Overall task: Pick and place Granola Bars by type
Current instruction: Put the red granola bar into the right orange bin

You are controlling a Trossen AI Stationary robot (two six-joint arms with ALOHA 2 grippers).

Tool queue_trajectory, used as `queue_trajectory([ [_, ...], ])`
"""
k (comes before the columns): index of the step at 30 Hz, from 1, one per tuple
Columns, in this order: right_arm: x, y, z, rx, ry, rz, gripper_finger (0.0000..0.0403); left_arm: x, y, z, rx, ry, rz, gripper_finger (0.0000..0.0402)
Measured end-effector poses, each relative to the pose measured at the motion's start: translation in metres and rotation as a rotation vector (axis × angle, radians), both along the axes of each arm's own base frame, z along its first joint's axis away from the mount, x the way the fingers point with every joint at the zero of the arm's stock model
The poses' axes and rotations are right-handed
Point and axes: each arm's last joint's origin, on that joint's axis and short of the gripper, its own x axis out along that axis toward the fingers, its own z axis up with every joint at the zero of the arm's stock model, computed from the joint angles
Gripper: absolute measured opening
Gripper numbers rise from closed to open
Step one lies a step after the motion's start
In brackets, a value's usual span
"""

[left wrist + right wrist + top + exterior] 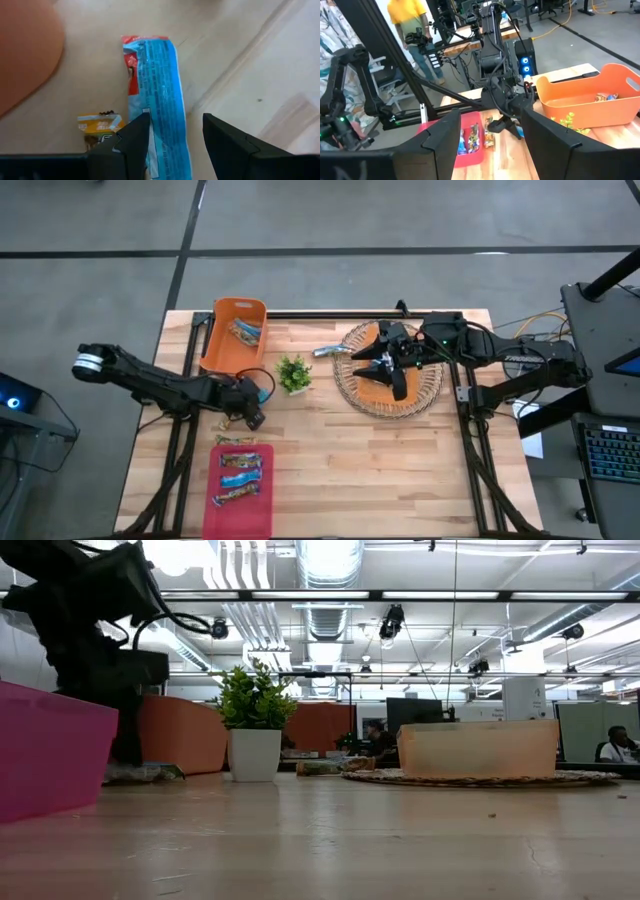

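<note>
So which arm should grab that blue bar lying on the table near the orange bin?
Left. Its pincer is open right over the blue bar, beside the orange bin. The right pincer hangs over the wicker basket, well away.

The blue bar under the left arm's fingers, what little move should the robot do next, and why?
Probably lower a little and close on it. In the left wrist view the left gripper is open, with the blue bar lying flat on the table and partly between its fingers, not gripped yet. The right gripper waits open over the woven tray.
</note>
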Motion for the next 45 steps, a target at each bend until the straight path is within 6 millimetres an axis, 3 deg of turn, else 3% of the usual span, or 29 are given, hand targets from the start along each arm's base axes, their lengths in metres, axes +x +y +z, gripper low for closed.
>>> queue_trajectory([
  [7, 0.0, 0.0, 0.0, 0.02, 0.003, -0.003, 0.0199, 0.004, 0.0, -0.016, 0.017, 0.093, 0.004, 0.0167],
  [12, 0.0, 0.0, 0.0, 0.034, 0.004, -0.005, 0.0199, 0.008, -0.001, -0.016, -0.002, 0.1, 0.001, 0.0156],
  [15, 0.0, 0.0, 0.0, 0.034, 0.004, -0.005, 0.0199, 0.009, -0.002, -0.013, -0.015, 0.089, -0.003, 0.0125],
  [21, 0.0, 0.0, 0.0, 0.033, 0.005, -0.005, 0.0199, 0.011, -0.002, -0.007, -0.018, 0.061, -0.002, 0.0017],
  [25, 0.0, 0.0, 0.0, 0.033, 0.005, -0.005, 0.0199, 0.016, -0.003, -0.001, -0.018, 0.04, -0.009, 0.0006],
  [30, 0.0, 0.0, 0.0, 0.03, 0.005, -0.005, 0.0199, 0.026, -0.004, 0.016, -0.014, 0.007, -0.027, 0.0003],
  [38, -0.001, 0.0, 0.0, 0.033, 0.003, -0.006, 0.0199, 0.045, -0.013, 0.067, 0.024, -0.067, -0.151, 0.0001],
  [45, -0.001, 0.0, 0.002, 0.032, -0.013, -0.004, 0.0199, 0.044, -0.027, 0.109, 0.06, -0.181, -0.298, 0.0],
])
